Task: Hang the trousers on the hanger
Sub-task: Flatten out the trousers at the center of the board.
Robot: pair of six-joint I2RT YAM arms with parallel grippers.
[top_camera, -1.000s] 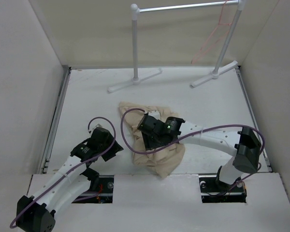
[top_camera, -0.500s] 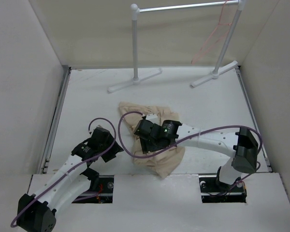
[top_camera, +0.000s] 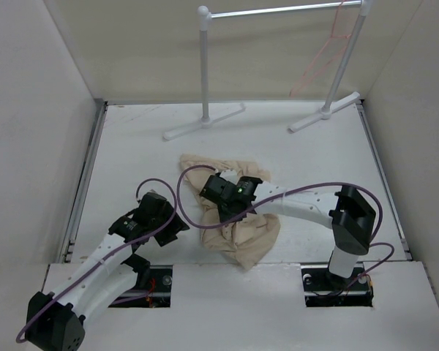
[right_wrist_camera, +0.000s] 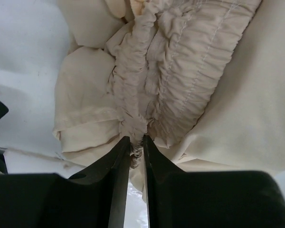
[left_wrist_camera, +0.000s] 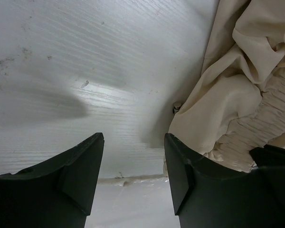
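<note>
Plain beige trousers [top_camera: 250, 235] — pink-red hanger [top_camera: 334, 31] — white rack [top_camera: 203, 66], purple cable [top_camera: 181, 210], black left claw [left_wrist_camera: 133, 142], black right claw [right_wrist_camera: 135, 140].

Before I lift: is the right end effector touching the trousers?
Touching. The right wrist view shows the right end effector pinching the gathered waistband of the trousers between nearly closed jaws.

A white tubular clothes rack [top_camera: 204, 69] stands at the far edge of the white table [top_camera: 132, 153], both its feet angled on the surface. Plain pale walls [top_camera: 29, 131] enclose three sides.
</note>
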